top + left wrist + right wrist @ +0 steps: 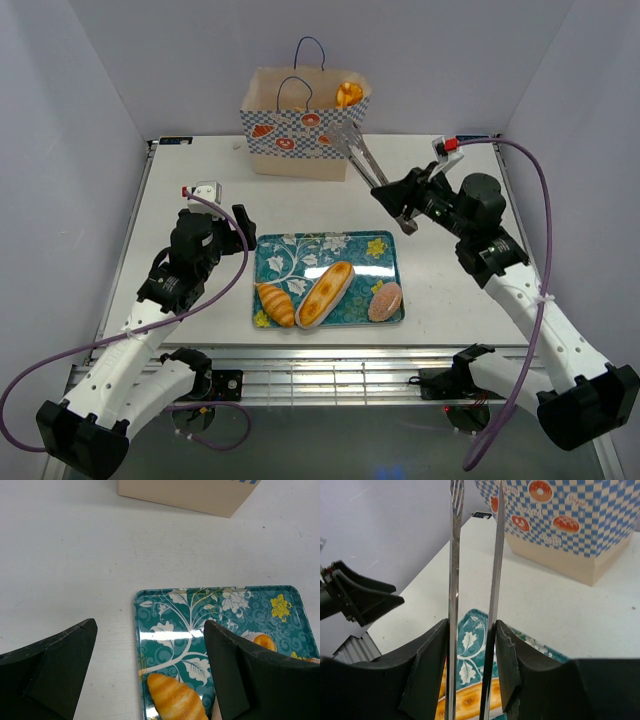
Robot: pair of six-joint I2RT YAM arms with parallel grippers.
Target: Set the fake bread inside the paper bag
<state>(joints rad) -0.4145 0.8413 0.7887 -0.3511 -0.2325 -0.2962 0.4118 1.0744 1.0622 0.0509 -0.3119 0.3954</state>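
Right jaws part open around the tongs [495, 580]; both metal blades standing apart between the fingers [427, 675]; tongs run up and away from the right arm toward the paper bag [300, 125], tips by its right front corner; whether the tips touch the paper, cannot tell from above.

Paper bag upright at the far side of the tabletop [200, 190], blue handles standing up, checkered band facing the arms; one orange piece of bread [348, 95] shows in the open mouth, on the right side.

Tray [300, 250], teal with a flower pattern, lies mid-tabletop between the two arms, well apart from the bag; three pieces lie along its near half: croissant [277, 303] at the left, long loaf [325, 293] on a slant just beside it, pink-topped bun [385, 300] at the right near corner, apart from the loaf; far half of the tray bare but for the loaf's far end.

Left jaws released, spread wide, gripping nothing; they sit just off the tray's far left corner; in the wrist view one finger [50, 670] is over bare tabletop, the other over the tray, with the croissant's end showing between them.
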